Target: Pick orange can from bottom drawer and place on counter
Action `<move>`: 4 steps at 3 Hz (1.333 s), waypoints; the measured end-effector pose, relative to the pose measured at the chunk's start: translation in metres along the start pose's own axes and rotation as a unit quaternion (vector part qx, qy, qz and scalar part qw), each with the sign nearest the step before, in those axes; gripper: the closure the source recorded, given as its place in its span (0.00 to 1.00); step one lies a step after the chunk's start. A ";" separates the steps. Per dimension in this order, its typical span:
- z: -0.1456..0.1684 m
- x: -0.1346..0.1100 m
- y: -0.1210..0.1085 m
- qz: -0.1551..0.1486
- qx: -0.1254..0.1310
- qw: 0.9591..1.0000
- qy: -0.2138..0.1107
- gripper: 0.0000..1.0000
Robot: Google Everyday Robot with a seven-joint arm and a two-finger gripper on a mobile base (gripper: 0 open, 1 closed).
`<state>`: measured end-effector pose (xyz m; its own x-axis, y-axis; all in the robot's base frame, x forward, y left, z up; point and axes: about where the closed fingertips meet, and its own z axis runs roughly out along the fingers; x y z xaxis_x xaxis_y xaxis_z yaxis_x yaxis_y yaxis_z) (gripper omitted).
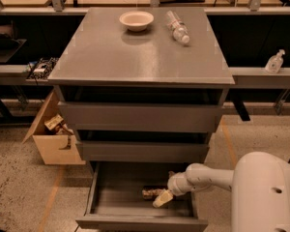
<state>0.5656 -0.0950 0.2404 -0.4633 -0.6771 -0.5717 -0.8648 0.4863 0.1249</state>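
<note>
We see the robot reaching into the open bottom drawer by the orange can.

On the far left a cardboard box sits on the floor beside the grey cabinet. The bench is the flat grey top of the cabinet, and on it, near the back, stands a small pale bowl. A clear water bottle lies on its side to the right of the bowl. The two upper drawers look pushed in. The bottom drawer is pulled out, and the orange can lies on its side in it, toward the right. The gripper is down inside this drawer, right at the can's right end. Its jaws are open. The white arm comes in from the robot's big white body at the lower right.
</note>
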 end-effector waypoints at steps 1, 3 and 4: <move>0.017 0.006 -0.014 0.005 0.012 1.000 -0.003 0.00; 0.067 0.011 -0.017 -0.002 -0.010 1.000 -0.001 0.00; 0.089 0.015 -0.016 0.001 -0.030 0.999 -0.020 0.00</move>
<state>0.5898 -0.0640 0.1577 -0.4572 -0.6534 -0.6034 -0.8748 0.4526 0.1727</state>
